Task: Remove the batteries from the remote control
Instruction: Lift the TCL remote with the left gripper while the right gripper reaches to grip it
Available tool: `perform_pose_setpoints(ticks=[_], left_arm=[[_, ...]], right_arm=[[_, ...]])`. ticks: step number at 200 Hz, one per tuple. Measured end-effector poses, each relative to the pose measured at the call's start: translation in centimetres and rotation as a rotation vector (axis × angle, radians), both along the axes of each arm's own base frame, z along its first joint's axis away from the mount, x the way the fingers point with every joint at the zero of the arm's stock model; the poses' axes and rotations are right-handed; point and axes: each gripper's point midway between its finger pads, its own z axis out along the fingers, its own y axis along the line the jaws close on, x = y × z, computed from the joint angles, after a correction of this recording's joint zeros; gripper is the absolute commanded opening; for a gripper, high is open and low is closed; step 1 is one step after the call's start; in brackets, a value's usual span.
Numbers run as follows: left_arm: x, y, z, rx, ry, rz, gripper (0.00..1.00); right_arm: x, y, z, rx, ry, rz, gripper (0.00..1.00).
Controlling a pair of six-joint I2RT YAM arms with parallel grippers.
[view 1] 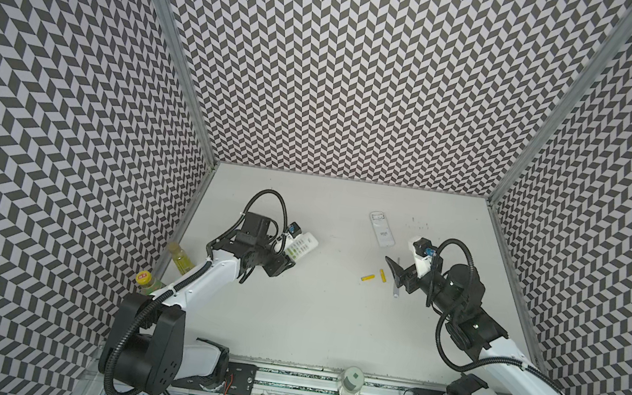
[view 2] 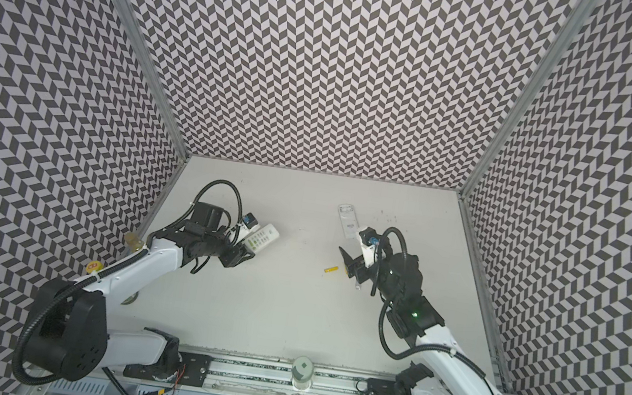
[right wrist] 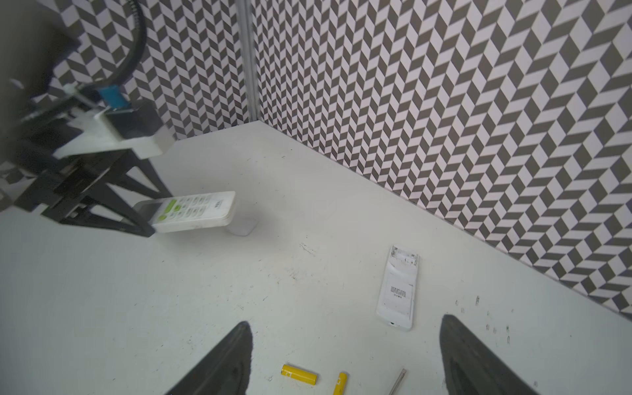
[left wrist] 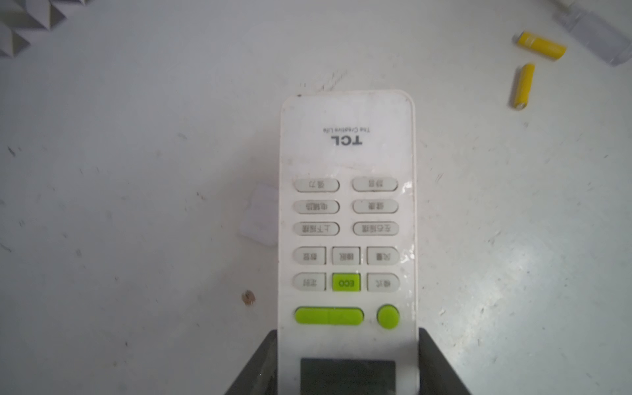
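My left gripper [left wrist: 347, 362] is shut on the screen end of a white remote control [left wrist: 347, 205] with green buttons. It holds the remote face up and clear of the table [view 1: 301, 247] [right wrist: 195, 210]. Two yellow batteries [view 1: 367, 277] [view 1: 382, 275] lie loose on the table right of centre, and show in both wrist views [left wrist: 540, 45] [right wrist: 298, 373]. My right gripper [right wrist: 345, 359] hangs open just above them with nothing between its fingers. In a top view the right gripper [view 2: 351, 264] hides one battery, so a single battery [view 2: 331, 269] shows.
A second white remote [view 1: 382, 229] lies face down beyond the batteries. A clear-handled screwdriver [view 1: 395, 291] lies under my right gripper. A small white cover [left wrist: 260, 215] rests below the held remote. Two bottles [view 1: 180, 261] [view 1: 145, 281] stand by the left wall, and a grey cylinder [view 1: 351, 382] by the front rail.
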Motion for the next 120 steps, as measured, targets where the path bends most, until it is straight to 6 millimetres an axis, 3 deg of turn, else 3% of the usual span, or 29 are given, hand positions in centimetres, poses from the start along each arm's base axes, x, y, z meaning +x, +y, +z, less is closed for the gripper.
perform_pose_setpoints(ticks=[29,63,120], left_arm=[[0.0,-1.9,2.1,-0.082,-0.018,-0.059,0.29],[-2.0,-2.8,2.4,-0.134,0.004,-0.128,0.25],[-6.2,-4.3,1.7,-0.150,0.017,-0.302,0.17]], right_arm=[[-2.7,2.5,0.6,-0.107,-0.136,0.100,0.82],[-5.5,5.3,-2.1,-0.284,-0.231,0.200,0.80],[-6.2,7.5,-6.1,-0.588,-0.384,0.239,0.80]])
